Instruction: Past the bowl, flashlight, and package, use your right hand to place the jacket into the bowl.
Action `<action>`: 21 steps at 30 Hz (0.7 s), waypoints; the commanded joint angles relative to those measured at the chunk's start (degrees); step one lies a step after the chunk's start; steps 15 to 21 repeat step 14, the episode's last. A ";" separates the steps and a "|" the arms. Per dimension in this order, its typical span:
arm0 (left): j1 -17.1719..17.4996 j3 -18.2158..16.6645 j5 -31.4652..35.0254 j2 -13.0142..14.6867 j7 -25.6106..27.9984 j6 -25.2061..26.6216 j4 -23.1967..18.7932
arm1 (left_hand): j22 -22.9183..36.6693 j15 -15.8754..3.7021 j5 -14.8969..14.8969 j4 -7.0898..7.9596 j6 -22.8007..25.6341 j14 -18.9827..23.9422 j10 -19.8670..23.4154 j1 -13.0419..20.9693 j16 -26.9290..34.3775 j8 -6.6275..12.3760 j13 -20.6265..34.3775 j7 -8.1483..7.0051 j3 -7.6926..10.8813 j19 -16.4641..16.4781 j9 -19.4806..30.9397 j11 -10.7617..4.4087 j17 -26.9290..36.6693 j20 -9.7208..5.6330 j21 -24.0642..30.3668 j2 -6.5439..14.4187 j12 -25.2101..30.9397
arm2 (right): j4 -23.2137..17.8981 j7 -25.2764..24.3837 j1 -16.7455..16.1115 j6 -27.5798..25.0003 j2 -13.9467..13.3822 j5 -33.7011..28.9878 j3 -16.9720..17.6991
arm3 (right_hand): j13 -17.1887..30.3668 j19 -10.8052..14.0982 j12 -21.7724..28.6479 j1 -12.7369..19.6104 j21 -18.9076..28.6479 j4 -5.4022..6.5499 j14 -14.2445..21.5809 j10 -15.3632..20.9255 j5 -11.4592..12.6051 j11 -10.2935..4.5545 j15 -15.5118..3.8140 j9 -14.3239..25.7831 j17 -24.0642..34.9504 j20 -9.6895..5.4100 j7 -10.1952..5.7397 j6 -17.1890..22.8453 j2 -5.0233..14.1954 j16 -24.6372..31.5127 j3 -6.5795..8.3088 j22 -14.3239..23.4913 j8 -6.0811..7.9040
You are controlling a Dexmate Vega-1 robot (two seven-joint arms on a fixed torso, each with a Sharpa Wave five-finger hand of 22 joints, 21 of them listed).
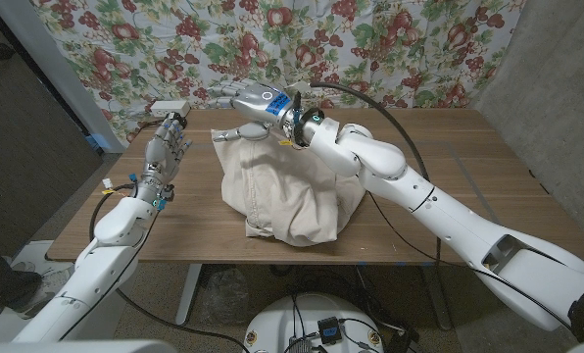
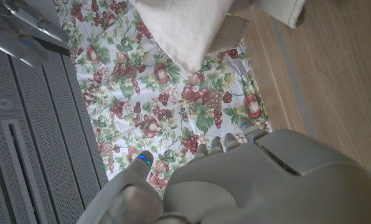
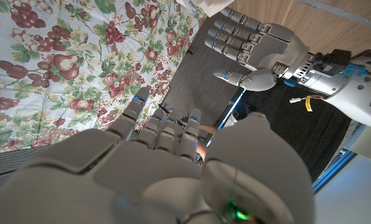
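Jacket [image 1: 284, 196] heaped mid-table on the wooden table [image 1: 488, 186].
Right hand [image 1: 248, 100] hovers just past its far edge, fingers spread, holding nothing; left hand [image 1: 167, 142] hovers level beside it, fingers loosely apart, empty.

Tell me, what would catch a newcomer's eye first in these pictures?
Probably the big cream jacket heaped in the middle of the wooden table. Above its far edge hangs the robot's right hand, fingers spread and holding nothing, while the left hand hovers level and open off to the jacket's left. Behind it all hangs a bright curtain printed with fruit and flowers.
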 commanded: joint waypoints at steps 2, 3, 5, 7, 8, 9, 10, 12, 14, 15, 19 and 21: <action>0.89 -0.25 0.69 0.47 1.12 1.49 -2.36 | 0.15 0.22 0.26 0.02 -2.55 -4.16 -4.51 -0.02 0.02 0.05 0.20 -0.29 0.01 0.30 0.20 0.09 0.01 0.23 -0.03 6.17 0.06 | -0.58 -0.75 -0.97 0.24 -1.39 0.52 1.29 | -0.02 -0.97 -0.05 -0.79 -1.43 -0.12 -2.59 -2.10 0.48 -0.03 -2.75 -0.05 -0.44 -0.34 -0.08 -2.17 0.27 -0.19 -0.69 0.17 -0.33; 1.10 -0.36 0.99 0.40 1.51 1.32 -2.81 | 0.15 0.22 0.26 0.02 -2.54 -4.16 -4.51 -0.02 0.02 0.05 0.20 -0.25 0.01 0.30 0.20 0.06 0.01 0.23 -0.03 6.17 0.06 | -0.41 -0.69 -0.94 0.51 -1.39 0.98 1.40 | -0.04 -0.49 0.09 -0.93 -1.47 -0.12 -2.48 -2.15 0.52 0.01 -2.59 -0.05 -0.55 -0.63 0.07 -2.62 0.34 0.04 -0.76 0.18 -0.31; 1.20 -0.34 1.11 0.60 1.29 1.39 -3.15 | 0.15 0.18 0.26 0.02 -2.56 -4.15 -4.50 -0.02 0.02 0.05 0.20 -0.22 0.01 0.32 0.20 0.06 0.01 0.25 -0.02 6.17 0.07 | -0.04 -2.35 -1.07 0.91 -1.49 0.49 1.47 | -0.06 -0.20 0.20 -1.06 -1.59 -0.14 -2.67 -2.23 0.56 0.12 -2.47 -0.05 -0.66 -1.15 0.20 -2.92 0.40 0.11 -0.83 0.19 -0.25; 1.19 -0.19 1.37 0.56 1.64 1.72 -3.33 | 0.15 0.22 0.27 0.02 -2.54 -4.16 -4.50 -0.02 0.01 0.05 0.20 -0.24 0.01 0.30 0.20 0.02 0.01 0.26 -0.03 6.18 0.07 | 0.46 -3.76 -1.13 1.61 -1.61 0.64 1.60 | -0.09 -1.17 0.29 -1.15 -2.43 -0.27 -4.09 -2.61 0.65 0.11 -2.28 -0.06 -0.93 -1.72 0.15 -3.18 0.43 -0.13 -0.93 0.20 -0.03; 1.17 -0.15 1.29 0.54 1.70 1.94 -3.36 | 0.15 0.18 0.27 0.02 -2.56 -4.17 -4.53 -0.02 0.01 0.04 0.20 -0.21 0.01 0.29 0.20 0.05 0.01 0.25 -0.04 6.18 0.05 | 0.71 -4.26 -1.16 1.80 -1.61 0.66 1.65 | -0.14 -2.47 0.17 -1.26 -3.46 -0.42 -5.99 -3.63 0.75 0.24 -1.51 -0.08 -1.25 -1.91 -0.18 -3.83 0.46 -0.40 -1.06 0.21 0.03; 1.24 -0.12 1.25 0.40 1.88 2.02 -3.44 | 0.15 0.19 0.27 0.02 -2.56 -4.18 -4.54 -0.02 0.01 0.05 0.20 -0.25 0.01 0.31 0.20 0.05 0.01 0.23 -0.03 6.18 0.05 | 0.96 -4.49 -1.10 2.01 -1.62 0.75 1.68 | -0.17 -3.25 0.07 -1.34 -4.15 -0.50 -7.30 -4.49 0.84 0.14 -1.03 -0.09 -1.47 -1.84 -0.40 -4.17 0.53 -0.49 -1.13 0.22 0.09; 1.35 -0.12 1.33 0.22 2.16 1.97 -3.56 | 0.15 0.18 0.27 0.02 -2.54 -4.18 -4.54 -0.02 0.01 0.05 0.20 -0.27 0.01 0.31 0.20 0.04 0.01 0.22 -0.03 6.18 0.05 | 1.21 -4.32 -0.97 2.25 -1.62 1.09 1.72 | -0.19 -3.36 -0.01 -1.47 -4.42 -0.49 -7.61 -5.10 0.88 -0.04 -0.84 -0.10 -1.58 -1.71 -0.58 -4.58 0.59 -0.37 -1.19 0.23 0.03; 1.85 -0.17 1.47 0.28 2.47 2.25 -4.06 | 0.15 0.21 0.27 0.02 -2.57 -4.15 -4.50 -0.02 0.02 0.04 0.20 -0.22 0.00 0.31 0.20 0.10 0.01 0.21 -0.03 6.18 0.07 | 1.85 -4.90 -0.90 2.65 -1.56 1.30 1.75 | -0.22 -3.96 0.01 -1.80 -5.01 -0.43 -8.40 -5.71 0.93 -0.04 -0.53 -0.11 -1.73 -1.38 -0.54 -5.33 0.66 -0.31 -1.34 0.24 -0.04; 2.25 -0.32 1.64 0.44 2.51 2.24 -4.51 | 0.15 0.19 0.27 0.02 -2.59 -4.17 -4.52 -0.03 0.01 0.03 0.20 -0.24 0.00 0.30 0.20 0.11 0.01 0.22 -0.03 6.17 0.06 | 2.46 -5.58 -0.82 3.32 -1.62 1.68 1.81 | -0.23 -4.22 0.09 -1.92 -5.31 -0.42 -8.84 -5.84 0.95 -0.06 -0.13 -0.11 -1.81 -1.19 -0.37 -5.62 0.69 -0.30 -1.40 0.24 -0.04; 2.25 -0.32 1.64 0.44 2.51 2.24 -4.51 | 0.15 0.19 0.27 0.02 -2.59 -4.17 -4.52 -0.03 0.01 0.03 0.20 -0.24 0.00 0.30 0.20 0.11 0.01 0.22 -0.03 6.17 0.06 | 2.46 -5.58 -0.82 3.32 -1.62 1.68 1.81 | -0.23 -4.22 0.09 -1.92 -5.31 -0.42 -8.84 -5.84 0.95 -0.06 -0.13 -0.11 -1.81 -1.19 -0.37 -5.62 0.69 -0.30 -1.40 0.24 -0.04; 2.25 -0.32 1.64 0.44 2.51 2.24 -4.51 | 0.15 0.19 0.27 0.02 -2.59 -4.17 -4.52 -0.03 0.01 0.03 0.20 -0.24 0.00 0.30 0.20 0.11 0.01 0.22 -0.03 6.17 0.06 | 2.46 -5.58 -0.82 3.32 -1.62 1.68 1.81 | -0.23 -4.22 0.09 -1.92 -5.31 -0.42 -8.84 -5.84 0.95 -0.06 -0.13 -0.11 -1.81 -1.19 -0.37 -5.62 0.69 -0.30 -1.40 0.24 -0.04; 2.25 -0.32 1.64 0.44 2.51 2.24 -4.51 | 0.15 0.19 0.27 0.02 -2.59 -4.17 -4.52 -0.03 0.01 0.03 0.20 -0.24 0.00 0.30 0.20 0.11 0.01 0.22 -0.03 6.17 0.06 | 2.46 -5.58 -0.82 3.32 -1.62 1.68 1.81 | -0.23 -4.22 0.09 -1.92 -5.31 -0.42 -8.84 -5.84 0.95 -0.06 -0.13 -0.11 -1.81 -1.19 -0.37 -5.62 0.69 -0.30 -1.40 0.24 -0.04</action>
